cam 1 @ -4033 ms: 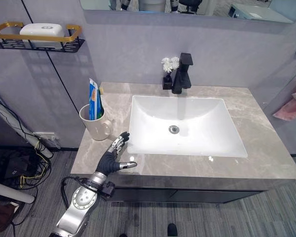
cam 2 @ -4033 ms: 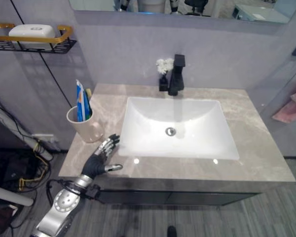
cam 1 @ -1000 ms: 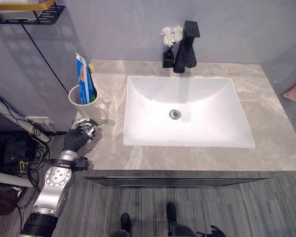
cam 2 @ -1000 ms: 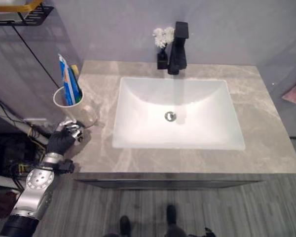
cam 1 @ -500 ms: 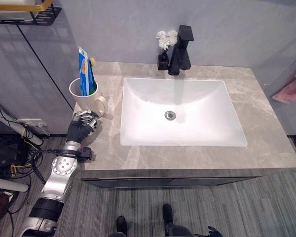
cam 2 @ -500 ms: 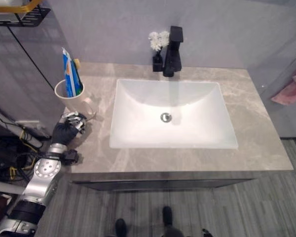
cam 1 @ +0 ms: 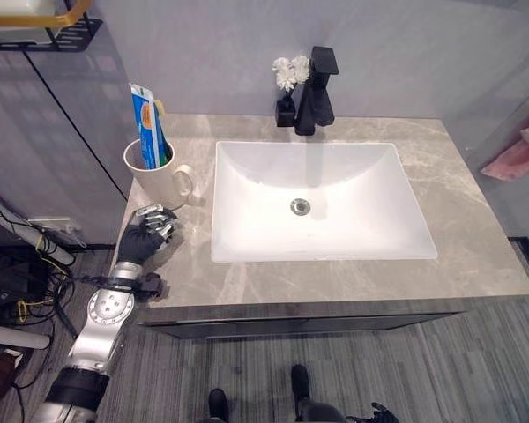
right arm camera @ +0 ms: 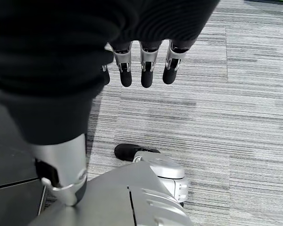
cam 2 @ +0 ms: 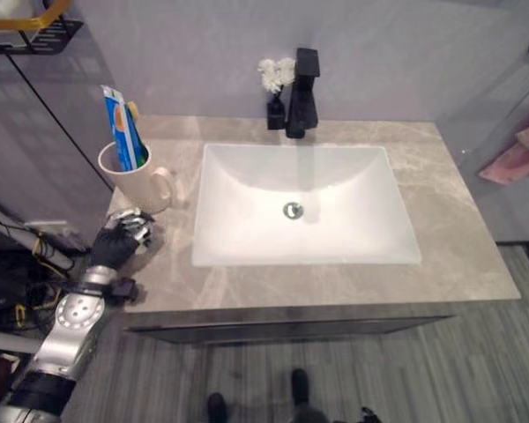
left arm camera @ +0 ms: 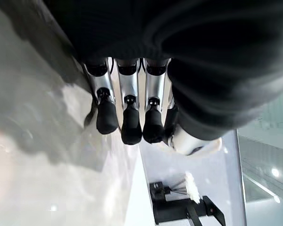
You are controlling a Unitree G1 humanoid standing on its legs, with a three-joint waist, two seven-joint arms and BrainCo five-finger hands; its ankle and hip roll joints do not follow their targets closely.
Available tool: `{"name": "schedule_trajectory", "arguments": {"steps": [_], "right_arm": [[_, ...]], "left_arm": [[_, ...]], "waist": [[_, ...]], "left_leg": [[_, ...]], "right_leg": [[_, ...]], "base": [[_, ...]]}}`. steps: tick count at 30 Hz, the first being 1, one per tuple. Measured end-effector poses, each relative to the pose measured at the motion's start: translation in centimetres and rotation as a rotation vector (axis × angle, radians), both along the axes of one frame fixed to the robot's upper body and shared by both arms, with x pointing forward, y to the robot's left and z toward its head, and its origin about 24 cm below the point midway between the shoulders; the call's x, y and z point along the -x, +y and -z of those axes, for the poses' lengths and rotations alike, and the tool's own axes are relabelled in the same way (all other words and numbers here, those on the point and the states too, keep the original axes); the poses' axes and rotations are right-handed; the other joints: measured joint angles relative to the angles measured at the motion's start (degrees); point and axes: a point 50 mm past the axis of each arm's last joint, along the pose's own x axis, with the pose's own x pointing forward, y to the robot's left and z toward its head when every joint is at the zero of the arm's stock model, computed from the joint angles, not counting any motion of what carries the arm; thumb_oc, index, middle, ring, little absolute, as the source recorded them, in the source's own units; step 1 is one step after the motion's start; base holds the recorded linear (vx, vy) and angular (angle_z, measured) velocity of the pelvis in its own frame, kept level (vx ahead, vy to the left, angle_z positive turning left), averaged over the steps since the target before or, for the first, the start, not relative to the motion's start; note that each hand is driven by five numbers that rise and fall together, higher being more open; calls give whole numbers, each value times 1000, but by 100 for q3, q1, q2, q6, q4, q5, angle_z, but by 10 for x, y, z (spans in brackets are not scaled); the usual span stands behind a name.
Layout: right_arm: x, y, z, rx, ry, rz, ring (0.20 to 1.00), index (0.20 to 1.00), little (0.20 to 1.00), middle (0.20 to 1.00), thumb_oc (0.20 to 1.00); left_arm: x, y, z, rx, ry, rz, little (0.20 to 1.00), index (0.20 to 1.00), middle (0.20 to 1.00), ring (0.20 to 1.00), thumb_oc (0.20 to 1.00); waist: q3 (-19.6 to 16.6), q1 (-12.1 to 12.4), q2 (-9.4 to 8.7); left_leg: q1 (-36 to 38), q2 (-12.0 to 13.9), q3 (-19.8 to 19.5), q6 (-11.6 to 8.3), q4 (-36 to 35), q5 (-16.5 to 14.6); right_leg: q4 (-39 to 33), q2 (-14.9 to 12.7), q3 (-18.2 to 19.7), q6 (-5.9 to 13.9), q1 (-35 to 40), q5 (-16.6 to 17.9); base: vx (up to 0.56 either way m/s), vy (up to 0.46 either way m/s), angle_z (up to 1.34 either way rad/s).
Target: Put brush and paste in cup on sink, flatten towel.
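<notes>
Paste (cam 1: pixel 146 128) stands upright in the cup (cam 1: pixel 150 181) at the far left of the counter (cam 1: pixel 476 247), with the brush (cam 1: pixel 160 112) just behind it, only its tip showing. Just near of the cup, the left hand (cam 1: pixel 145 236) rests over the counter's left edge, fingers (left arm camera: pixel 127 115) curled and holding nothing. White sink (cam 1: pixel 317 207) lies to the right of the cup, a black tap (cam 1: pixel 316 92) at its far rim. Pink towel (cam 1: pixel 516 159) hangs at the far right. Right hand (right arm camera: pixel 141 66) hangs over the floor, fingers relaxed, empty.
</notes>
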Motion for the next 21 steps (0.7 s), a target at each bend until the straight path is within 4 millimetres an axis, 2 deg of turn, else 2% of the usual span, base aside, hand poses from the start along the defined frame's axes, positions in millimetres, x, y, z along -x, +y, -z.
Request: {"name": "schedule_trajectory", "arguments": {"steps": [4, 11, 21], "right_arm": [[1, -3, 0, 6, 3, -1, 1000, 1000, 1000, 1000, 1000], [3, -4, 0, 9, 8, 0, 1000, 1000, 1000, 1000, 1000], [2, -3, 0, 6, 8, -1, 1000, 1000, 1000, 1000, 1000]], "left_arm": [[8, 7, 6, 3, 27, -21, 200, 200, 200, 200, 200], [6, 9, 4, 49, 24, -46, 200, 200, 200, 200, 200], [-17, 0, -17, 71, -31, -16, 200, 200, 200, 200, 200]], "waist": [[-48, 29, 74], [-54, 97, 76], [15, 24, 3]], "left_leg": [[-16, 4, -35, -4, -1, 3], [-57, 3, -49, -5, 0, 6], [-214, -7, -32, 0, 2, 45]], "right_leg": [[0, 1, -37, -1, 1, -1], [0, -2, -58, -1, -30, -1], [47, 1, -34, -6, -196, 22]], "base": [[7, 3, 3], [0, 0, 1], [0, 0, 0]]}}
